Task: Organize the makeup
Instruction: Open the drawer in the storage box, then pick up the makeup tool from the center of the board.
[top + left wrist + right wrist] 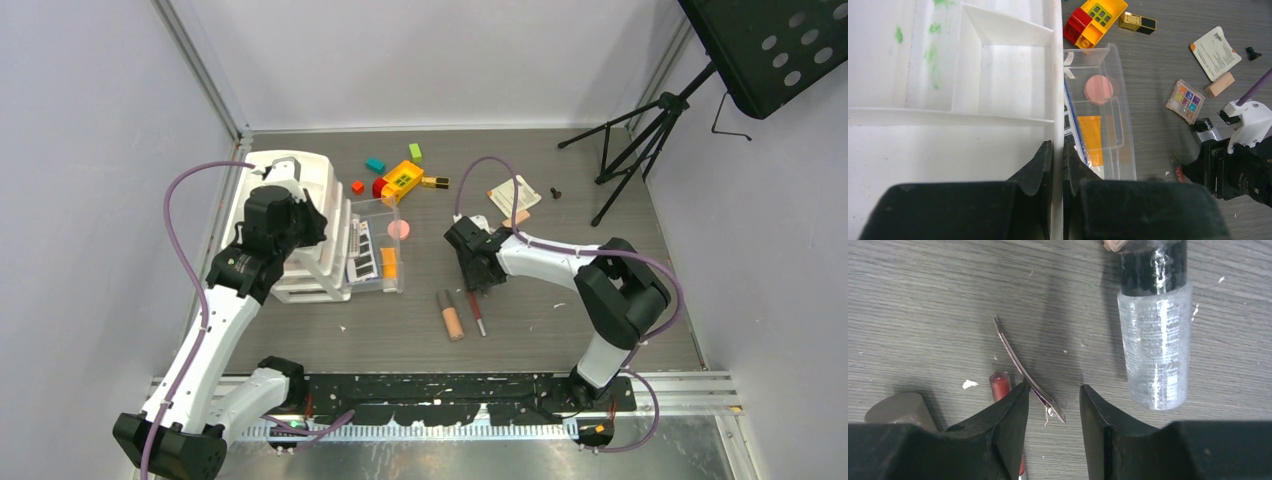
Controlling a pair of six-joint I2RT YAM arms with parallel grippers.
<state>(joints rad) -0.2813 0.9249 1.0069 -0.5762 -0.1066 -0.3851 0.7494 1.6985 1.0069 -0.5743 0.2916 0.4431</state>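
**Surface.** Grey wood-grain table [560, 330], pale walls on three sides.

**White tiered organizer** [300, 180], left of the top view. Compartments bare but for green smears. The left gripper [1058, 150] is closed tight on its right-hand wall, probably to steady it while it is being filled.

**Clear tray** [1125, 145], touching the organizer's right side. It holds an orange tube [1091, 137], makeup already sorted; a pink compact lies on the table at its right edge.

**Right gripper** [1054, 395], centre of the top view, low over the table. Jaws stand partly apart and grip nothing; the tip of a thin metal strip [1020, 362] lies in the gap against the left finger, seemingly the next pick.

**Clear bottle** [1155, 340], black cap, lying flat to the right in the right wrist view, unsorted.

**Beige tube** [451, 315], lower centre, loose on the table.

**Eyeshadow palette** [1185, 101], right of the tray, loose.

**Red pencil** [999, 384], just beside the left finger, partly hidden.
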